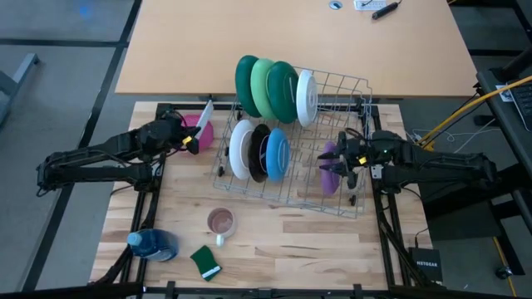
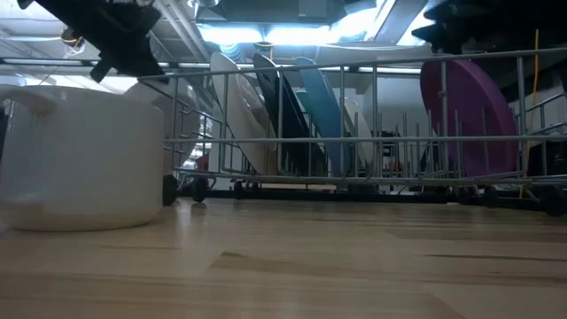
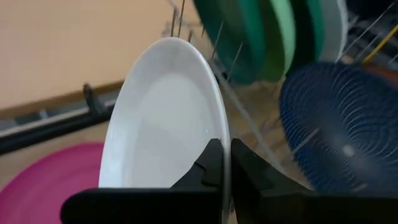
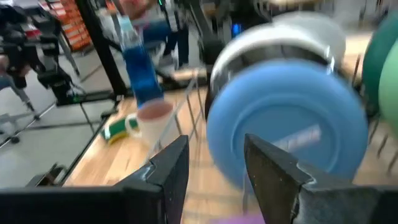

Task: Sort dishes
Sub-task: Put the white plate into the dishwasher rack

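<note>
Left pincer (image 1: 196, 138) is clamped narrow on the rim of a white plate (image 3: 165, 118), holding it edge-up above the pink plate (image 1: 199, 130) at about 9 o'clock of the rack (image 1: 353, 83), clear of the wires. The grip sits only on the thin edge, per the left wrist view.

Right pincer (image 1: 339, 160) has its jaws partly open and holds nothing. It hovers above the rack's 3 o'clock end, over the upright purple plate (image 1: 329, 166).

Where the dishes are:
- Back row, 12 o'clock side: dark green plate (image 1: 247, 85), light green plate (image 1: 264, 86), another green one (image 1: 283, 90), and a second white plate (image 1: 306, 97), all on edge.
- Front row: white (image 1: 241, 149), black (image 1: 259, 152) and blue plate (image 1: 278, 154), on edge, packed close.
- Mug (image 1: 221, 223), sponge (image 1: 205, 261) and bottle (image 1: 152, 244) sit on the counter (image 1: 274, 249) at 6 to 7 o'clock, well apart from the rack.

Risks, as judged from here:
- The rim-only pinch could let the white plate swing or slip and drop onto the pink plate below.
- Going in, its edge could catch a rack wire or knock the neighbouring front-row white plate, since the gaps there look tight.
- The open right fingers are close to the purple plate; any sideways move could tip it.
- Both arms working the rack at once could shift it.
</note>
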{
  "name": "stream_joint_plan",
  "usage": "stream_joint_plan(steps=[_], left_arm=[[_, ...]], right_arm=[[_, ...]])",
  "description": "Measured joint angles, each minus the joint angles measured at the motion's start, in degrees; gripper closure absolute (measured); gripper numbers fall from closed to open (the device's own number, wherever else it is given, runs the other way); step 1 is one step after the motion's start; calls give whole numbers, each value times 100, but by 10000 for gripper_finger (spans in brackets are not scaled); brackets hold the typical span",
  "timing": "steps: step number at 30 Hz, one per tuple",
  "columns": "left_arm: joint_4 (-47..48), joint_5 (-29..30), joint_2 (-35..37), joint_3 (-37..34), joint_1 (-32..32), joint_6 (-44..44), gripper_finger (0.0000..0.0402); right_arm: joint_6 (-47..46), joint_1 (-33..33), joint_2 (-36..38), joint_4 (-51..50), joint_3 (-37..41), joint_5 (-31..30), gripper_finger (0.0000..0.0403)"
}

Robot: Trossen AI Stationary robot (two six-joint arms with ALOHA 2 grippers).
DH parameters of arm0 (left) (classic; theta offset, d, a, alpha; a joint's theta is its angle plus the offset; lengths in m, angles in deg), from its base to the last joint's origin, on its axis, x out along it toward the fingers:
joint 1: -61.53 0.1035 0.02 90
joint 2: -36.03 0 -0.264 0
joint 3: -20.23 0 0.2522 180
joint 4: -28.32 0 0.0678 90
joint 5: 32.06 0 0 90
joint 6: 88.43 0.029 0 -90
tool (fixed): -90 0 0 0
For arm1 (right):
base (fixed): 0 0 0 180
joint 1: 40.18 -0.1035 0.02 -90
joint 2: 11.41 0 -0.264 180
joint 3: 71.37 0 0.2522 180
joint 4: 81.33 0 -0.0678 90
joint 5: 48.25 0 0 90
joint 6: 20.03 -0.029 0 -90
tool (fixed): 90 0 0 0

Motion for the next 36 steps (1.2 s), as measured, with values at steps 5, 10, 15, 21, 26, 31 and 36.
stream_joint_plan(steps=[5, 10, 15, 21, 26, 31, 36], left_arm=[[-254, 32, 174, 0, 3, 157, 400], [-482, 34, 350, 0, 2, 288, 401], [-932, -28, 526, 0, 4, 477, 401], [-1631, -148, 668, 0, 2, 785, 401], [-2254, -241, 704, 0, 2, 1005, 401], [-2827, -371, 704, 0, 2, 1203, 401], [-3340, -485, 704, 2, 2, 1240, 401]], right_arm=[[366, 0, -73, 722, -1, 95, 242], [406, 0, -225, 1223, -4, 122, 242], [407, 0, -488, 1480, -7, 90, 242], [407, 0, -988, 1905, -7, -117, 242], [406, 0, -1470, 2376, -7, -119, 242], [406, 0, -1952, 2838, -7, -251, 242], [406, 0, -2375, 3346, -9, -430, 242]])
